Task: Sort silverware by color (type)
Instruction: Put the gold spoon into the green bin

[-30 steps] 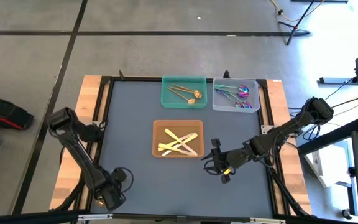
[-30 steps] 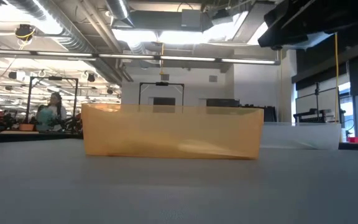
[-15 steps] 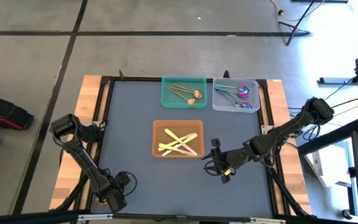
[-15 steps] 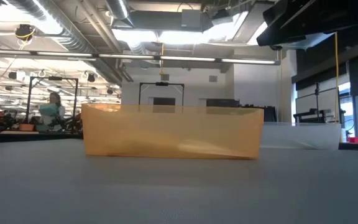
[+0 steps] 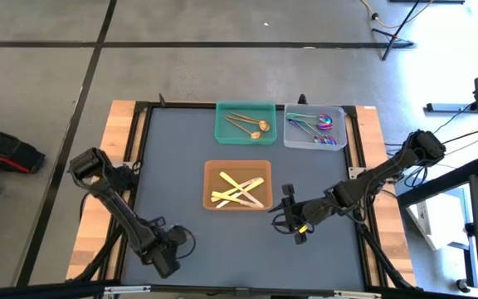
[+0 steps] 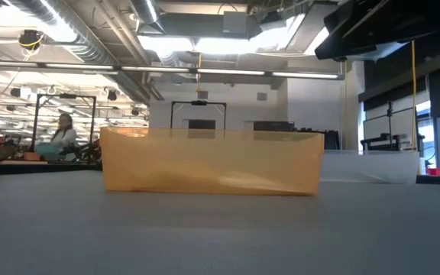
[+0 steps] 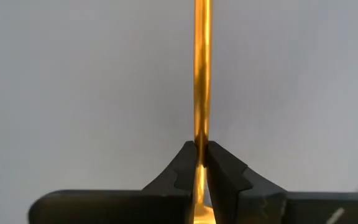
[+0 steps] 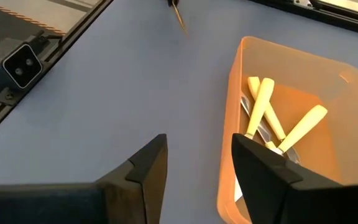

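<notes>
At the table's near left corner I have the left gripper (image 7: 199, 177) clamped on a gold-copper utensil (image 7: 202, 74). The right gripper (image 8: 194, 168) hovers spread beside the orange tray (image 5: 209, 184) of cream silverware (image 5: 239, 192). Beyond: gold pieces (image 5: 250, 124) in the green tray (image 5: 222, 133), iridescent pieces (image 5: 318, 124) in the clear tray (image 5: 290, 137).

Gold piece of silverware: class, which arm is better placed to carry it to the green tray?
Left. Its claw is shut on the gold piece. The right claw is open and empty, beside the orange tray.
</notes>
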`<state>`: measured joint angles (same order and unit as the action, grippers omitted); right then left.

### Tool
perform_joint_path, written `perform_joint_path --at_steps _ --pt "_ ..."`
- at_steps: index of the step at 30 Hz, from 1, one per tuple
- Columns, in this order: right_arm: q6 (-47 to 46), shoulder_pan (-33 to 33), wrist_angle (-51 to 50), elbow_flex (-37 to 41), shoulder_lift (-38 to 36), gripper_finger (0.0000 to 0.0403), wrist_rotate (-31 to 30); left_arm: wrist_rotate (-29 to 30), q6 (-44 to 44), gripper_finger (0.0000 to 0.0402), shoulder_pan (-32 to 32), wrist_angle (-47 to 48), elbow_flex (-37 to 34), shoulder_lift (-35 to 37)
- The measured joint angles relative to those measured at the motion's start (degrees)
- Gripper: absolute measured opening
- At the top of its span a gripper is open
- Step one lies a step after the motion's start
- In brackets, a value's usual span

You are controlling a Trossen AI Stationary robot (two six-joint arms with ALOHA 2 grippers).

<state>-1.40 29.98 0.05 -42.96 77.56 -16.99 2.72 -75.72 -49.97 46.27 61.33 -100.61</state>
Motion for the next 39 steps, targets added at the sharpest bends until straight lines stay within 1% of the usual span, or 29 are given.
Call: perform_joint_path --at_steps 4,7,9,15,19,22,25,27,30,36,37,39 --pt "-0.1 0.0 -0.2 0.0 0.0 0.0169 0.2 6.6 8.9 0.0016 3.1 1.6 3.9 3.1" --pt "-0.1 0.0 -0.1 0.0 0.0 0.0169 2.5 13.0 16.8 0.0016 6.0 1.9 7.3 5.6" --pt "-0.1 0.0 -0.1 0.0 0.0 0.0169 3.0 16.9 22.2 0.0017 8.0 2.2 9.6 7.2" --pt "1.5 0.0 -1.4 0.0 0.0 0.0169 3.0 26.6 41.1 0.0018 15.0 2.0 15.8 8.9" --pt "2.0 0.0 -3.8 0.0 0.0 0.0169 1.8 32.1 54.4 0.0019 20.8 -1.3 16.6 8.8" --pt "3.1 0.0 -4.4 0.0 0.0 0.0169 0.3 34.2 63.0 0.0019 26.0 -3.6 15.4 8.8" --pt "4.7 0.0 -4.6 0.0 0.0 0.0169 -0.7 33.8 69.3 0.0019 32.2 -6.2 14.3 8.8" --pt "5.4 0.0 -4.7 0.0 0.0 0.0169 -1.1 32.4 72.7 0.0019 36.7 -8.6 13.0 8.8" --pt "6.9 0.0 -5.0 0.0 0.0 0.0169 -1.8 29.0 78.4 0.0019 43.6 -14.2 10.5 8.8" --pt "9.6 -0.6 -6.9 0.0 0.0 0.0169 -4.0 21.9 90.0 0.0019 56.6 -30.7 4.9 8.8" --pt "9.7 -1.0 -7.1 0.0 0.0 0.0169 -4.0 20.3 91.4 0.0019 58.6 -33.5 4.1 8.8" --pt "9.8 -2.2 -7.4 0.0 0.0 0.0169 -4.0 15.1 94.1 0.0019 62.3 -38.4 2.6 8.6"
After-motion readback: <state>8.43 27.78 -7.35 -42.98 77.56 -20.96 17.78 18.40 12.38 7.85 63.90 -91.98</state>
